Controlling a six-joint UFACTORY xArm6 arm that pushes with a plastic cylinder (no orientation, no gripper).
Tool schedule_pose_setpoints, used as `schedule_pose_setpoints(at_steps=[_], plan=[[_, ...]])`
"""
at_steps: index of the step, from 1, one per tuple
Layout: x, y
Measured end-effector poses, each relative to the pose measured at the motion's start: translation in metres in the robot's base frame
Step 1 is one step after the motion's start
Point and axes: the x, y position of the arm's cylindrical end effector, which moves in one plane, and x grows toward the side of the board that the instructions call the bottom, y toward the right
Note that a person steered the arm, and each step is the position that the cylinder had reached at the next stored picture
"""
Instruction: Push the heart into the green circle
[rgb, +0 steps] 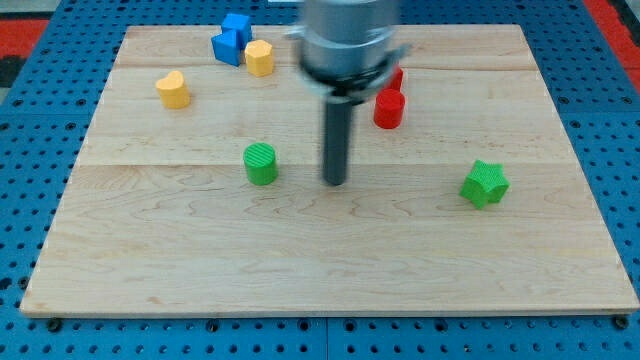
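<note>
Approaching phase: tip (335, 183) sits just right of green circle (261, 164), well apart from yellow heart (173, 89) at table (300, 280) top-left. No jaws on end effector, just a rod. Next: get behind heart's upper-left, push down-right twd circle.

tip (335, 183) right of green circle (261, 164)

No legible text, label, brand, number or sign is shown on any surface; the wooden board (330, 240), the coloured blocks and the rod are all unmarked
</note>
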Motion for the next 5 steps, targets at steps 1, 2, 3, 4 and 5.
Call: schedule_pose_setpoints(at_steps=[1,2,3,4,5], plan=[[0.030,-0.108],[-0.045,-0.177],[-0.132,-0.203],[-0.175,-0.228],[-0.159,-0.152]])
